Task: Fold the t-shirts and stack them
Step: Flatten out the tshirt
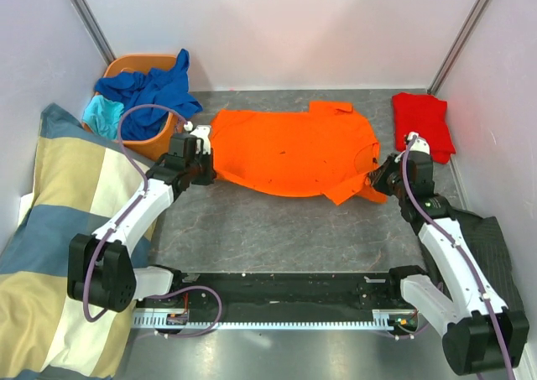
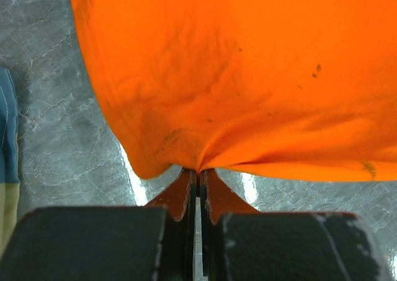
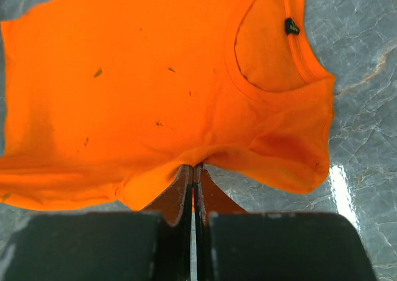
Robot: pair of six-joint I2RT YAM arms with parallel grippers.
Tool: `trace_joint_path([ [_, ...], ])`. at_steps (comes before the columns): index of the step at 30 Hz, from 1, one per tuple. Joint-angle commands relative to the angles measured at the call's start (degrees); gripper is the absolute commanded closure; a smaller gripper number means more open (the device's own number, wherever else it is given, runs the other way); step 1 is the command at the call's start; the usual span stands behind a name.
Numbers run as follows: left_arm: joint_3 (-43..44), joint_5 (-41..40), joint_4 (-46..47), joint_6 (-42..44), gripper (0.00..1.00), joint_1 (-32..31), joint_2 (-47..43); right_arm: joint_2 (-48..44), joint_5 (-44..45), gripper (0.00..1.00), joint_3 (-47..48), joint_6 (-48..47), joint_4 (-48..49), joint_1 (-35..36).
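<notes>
Orange t-shirt [image 1: 289,149], red t-shirt [image 1: 422,120]

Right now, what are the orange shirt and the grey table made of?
The orange t-shirt looks like soft matte cotton-like knit: it wrinkles and puckers where pinched. The table looks like glossy marble-patterned stone or laminate: pale veins and glare spots.

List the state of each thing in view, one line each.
orange shirt: spread out, pinched at both ends
red shirt: folded, lying apart
blue shirt: crumpled in basket
turquoise shirt: crumpled beside the blue one
left arm: jaws shut on orange shirt
right arm: jaws shut on orange shirt
</notes>
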Motion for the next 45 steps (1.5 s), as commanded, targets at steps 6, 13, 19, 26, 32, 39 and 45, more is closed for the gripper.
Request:
trace_joint_path([
  [6, 1.57, -0.21, -1.13, -2.98, 0.98, -2.02, -0.13, -0.23, 2.77, 1.00, 3.63, -1.17, -1.09, 0.27],
  [13, 0.08, 0.15, -4.90, -3.33, 0.98, -2.19, -2.58, 1.36, 0.15, 1.00, 3.72, -0.64, -4.25, 0.27],
  [19, 0.25, -0.29, -10.18, -2.01, 0.98, -2.19, -5.22, 1.97, -0.39, 1.00, 5.04, -0.03, -10.57, 0.35],
  [26, 0.34, 2.43, -13.17, -0.60, 0.98, -2.19, -6.11, 0.92, 1.01, 1.00, 0.40, 4.71, -16.47, 3.25],
  [32, -0.45, 4.19, -13.44, -0.25, 0.98, -2.19, -3.47, -1.19, 4.26, 1.00, -8.14, 9.99, -15.86, 7.12],
  [39, -0.10, 5.77, -13.96, -0.60, 0.98, -2.20, 0.48, 0.13, 8.30, 1.00, -10.34, 12.37, -17.44, 11.51],
  [45, 0.51, 3.94, -14.66, -0.87, 0.95, -2.19, 0.58, 1.01, 11.47, 0.48, -9.64, 13.51, -19.28, 14.06],
])
